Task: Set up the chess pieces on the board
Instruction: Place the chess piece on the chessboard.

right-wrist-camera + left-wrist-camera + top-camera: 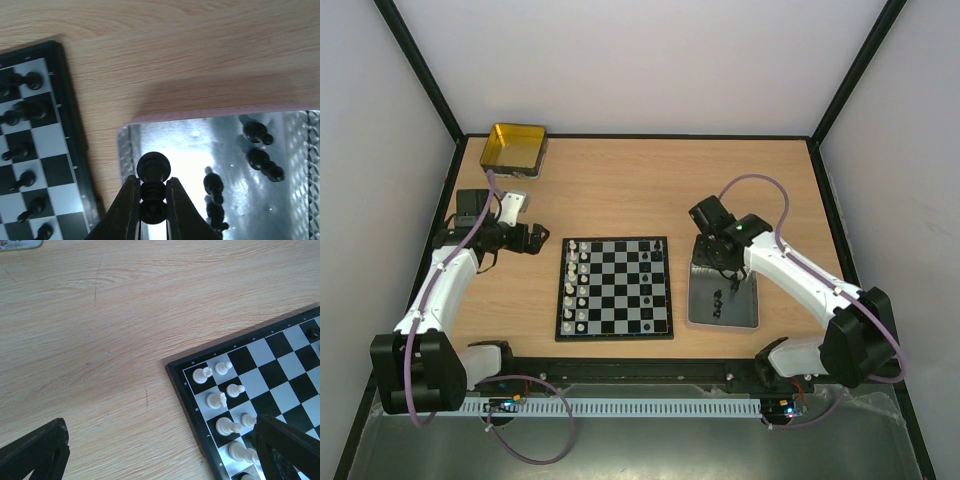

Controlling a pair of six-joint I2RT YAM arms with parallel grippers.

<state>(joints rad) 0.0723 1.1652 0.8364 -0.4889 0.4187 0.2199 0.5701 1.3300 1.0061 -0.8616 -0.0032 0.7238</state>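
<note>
The chequered board [615,338] lies at the table's middle. White chess pieces [576,285] fill its two left columns, and a few black ones [657,256] stand near its right edge. My right gripper [153,180] is shut on a black chess piece [154,167], held over the far-left corner of the grey tray [210,114], just right of the board [50,140]. In the top view, that gripper [712,262] hangs over the tray's far end. My left gripper [160,455] is open and empty over bare wood, beside the board's corner with white pieces [202,375]. It shows in the top view [546,241] left of the board.
Several loose black pieces [257,132] lie in the tray [740,312]. A gold tin [515,148] sits at the far left corner. Walls enclose the table on three sides.
</note>
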